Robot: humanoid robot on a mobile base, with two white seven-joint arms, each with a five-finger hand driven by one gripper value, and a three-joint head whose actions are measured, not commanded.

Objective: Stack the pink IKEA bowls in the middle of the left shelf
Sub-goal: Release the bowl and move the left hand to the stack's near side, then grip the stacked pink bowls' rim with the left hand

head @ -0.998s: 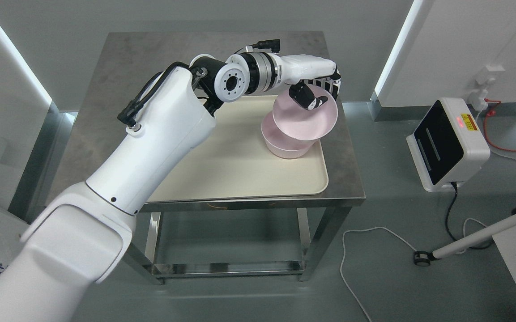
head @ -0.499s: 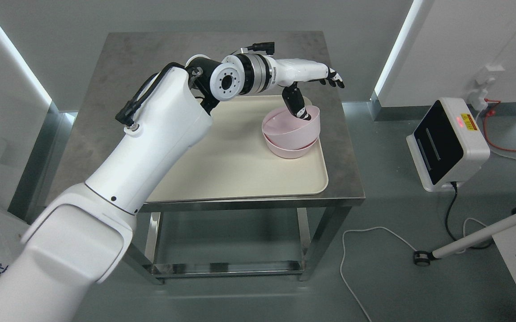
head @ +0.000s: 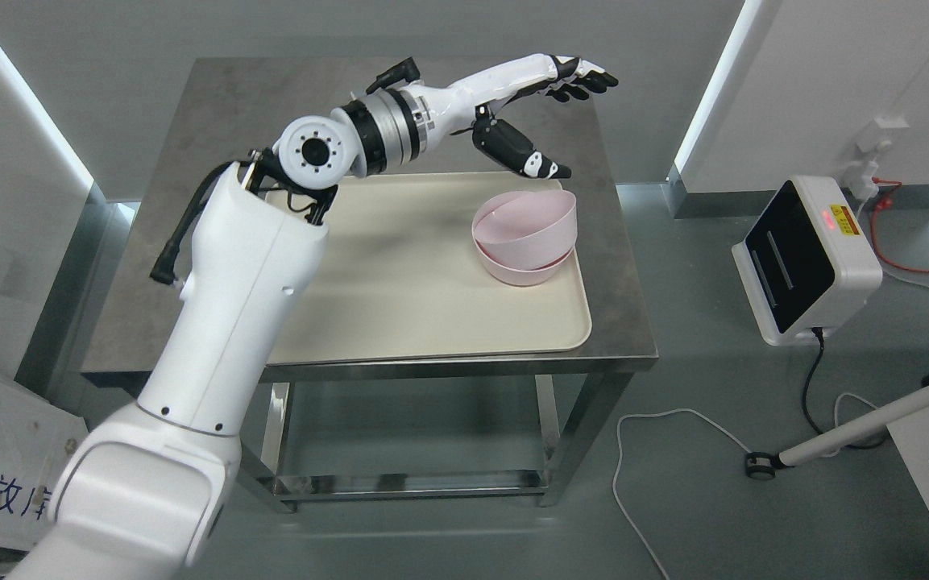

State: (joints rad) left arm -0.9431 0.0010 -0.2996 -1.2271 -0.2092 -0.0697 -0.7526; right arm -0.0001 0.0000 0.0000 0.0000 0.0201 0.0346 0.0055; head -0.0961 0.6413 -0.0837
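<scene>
Two pink bowls sit nested on the right part of a cream tray [head: 432, 314]. The upper pink bowl [head: 524, 229] leans tilted inside the lower pink bowl [head: 516, 272]. My left hand [head: 569, 121] hovers above and behind the bowls, fingers spread, thumb pointing down toward the rim, holding nothing. Its arm comes up from the lower left across the table. My right arm does not show.
The tray lies on a steel table [head: 214, 105] with a lower shelf bar. On the floor to the right stand a white box device [head: 806, 258] with a red light, cables [head: 649, 451] and a white pole [head: 875, 419].
The left hand lowered the upper bowl into the lower one, let go, then lifted up and back away from the bowls with fingers spread.
</scene>
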